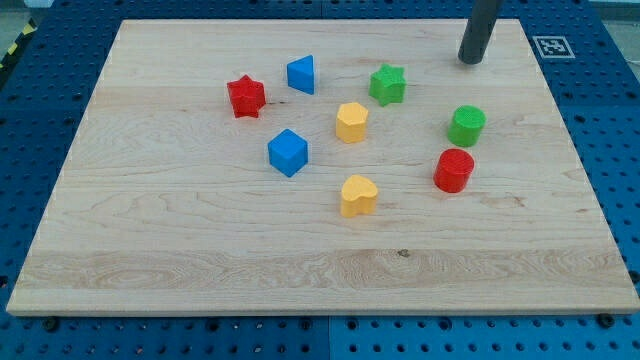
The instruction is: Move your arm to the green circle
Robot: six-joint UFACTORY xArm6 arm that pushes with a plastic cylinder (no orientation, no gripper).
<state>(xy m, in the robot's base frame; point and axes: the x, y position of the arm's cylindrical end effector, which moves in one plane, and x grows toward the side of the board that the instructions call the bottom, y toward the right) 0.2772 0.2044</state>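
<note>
1. Board (150,270) of pale wood, with the yellow heart (358,195) nearest the view's bottom.
2. Next come the red cylinder (454,170) and blue cube (288,152).
3. The green circle (466,126) sits just above the red cylinder, at the view's right.
4. Farther up lie the yellow block (351,122), red star (245,96), green star (387,84) and blue block (301,75).
5. My tip (470,61) (a bare rod, no jaws to open or close) stands farthest, almost straight above the green circle, apart from it.

my tip (471,60) sits up top, above the green circle (466,126); red circle (454,170) just below that, green star (387,84) off left.
</note>
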